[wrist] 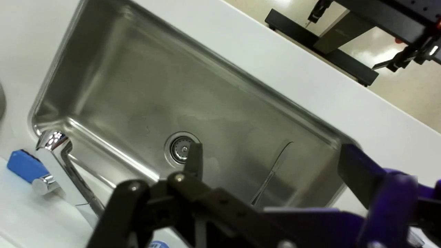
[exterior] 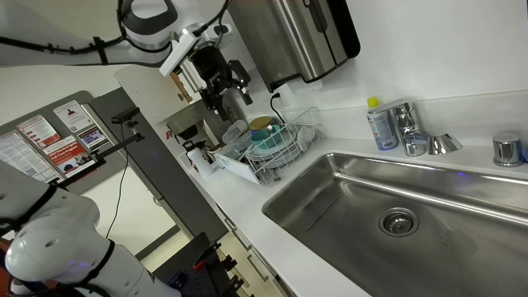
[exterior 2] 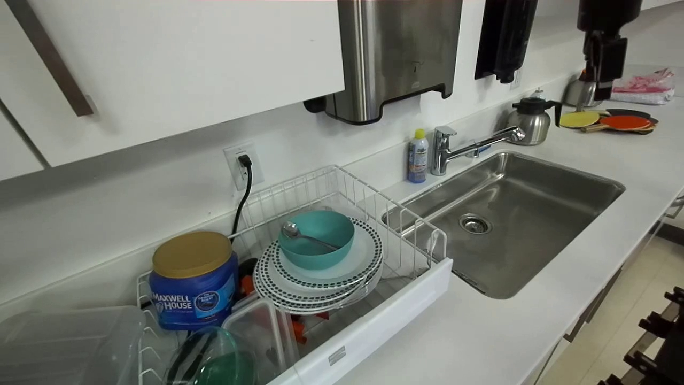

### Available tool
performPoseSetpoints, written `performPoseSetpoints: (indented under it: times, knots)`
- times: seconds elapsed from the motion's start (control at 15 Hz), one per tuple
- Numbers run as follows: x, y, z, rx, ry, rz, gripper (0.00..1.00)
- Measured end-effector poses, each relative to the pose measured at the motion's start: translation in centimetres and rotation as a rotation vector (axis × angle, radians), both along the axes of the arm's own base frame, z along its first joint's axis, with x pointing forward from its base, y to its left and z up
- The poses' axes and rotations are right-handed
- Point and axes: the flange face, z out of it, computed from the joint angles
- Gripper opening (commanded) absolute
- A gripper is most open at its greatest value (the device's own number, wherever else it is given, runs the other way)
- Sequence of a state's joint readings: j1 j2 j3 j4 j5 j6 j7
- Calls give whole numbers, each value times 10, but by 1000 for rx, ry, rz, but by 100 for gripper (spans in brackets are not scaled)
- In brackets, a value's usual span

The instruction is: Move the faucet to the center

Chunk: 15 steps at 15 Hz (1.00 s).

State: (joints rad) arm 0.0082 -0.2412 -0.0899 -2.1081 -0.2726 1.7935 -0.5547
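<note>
The chrome faucet (exterior: 408,132) stands upright behind the steel sink (exterior: 359,214). In an exterior view, its long spout (exterior 2: 481,143) runs along the sink's back edge toward the far back corner, not over the drain (exterior 2: 474,223). In the wrist view the faucet's spout (wrist: 77,175) shows at the lower left, with its head by the sink's corner; its base is hidden behind the gripper. My gripper (exterior: 237,108) is high above the counter, apart from the faucet. In the wrist view the gripper's fingers (wrist: 272,151) are wide apart with nothing between them.
A spray bottle with a yellow cap (exterior: 383,126) stands close beside the faucet base. A big steel dispenser (exterior: 297,37) hangs on the wall above. A white wire dish rack (exterior 2: 395,230) stands beside the sink. A steel jug (exterior 2: 531,125) stands near the spout's head.
</note>
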Motion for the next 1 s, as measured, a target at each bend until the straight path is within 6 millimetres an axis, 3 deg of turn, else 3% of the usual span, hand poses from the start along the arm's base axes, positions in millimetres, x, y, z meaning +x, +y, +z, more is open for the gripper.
performPoseSetpoints:
  times: [0.2, 0.67, 0.8, 1.0]
  knots:
    - [23, -17, -9, 4, 15, 32, 100]
    - [31, -22, -10, -2, 1, 32, 100]
    - [43, -37, -17, -18, -43, 26, 100]
    - [68, -74, -38, -46, -103, 26, 100]
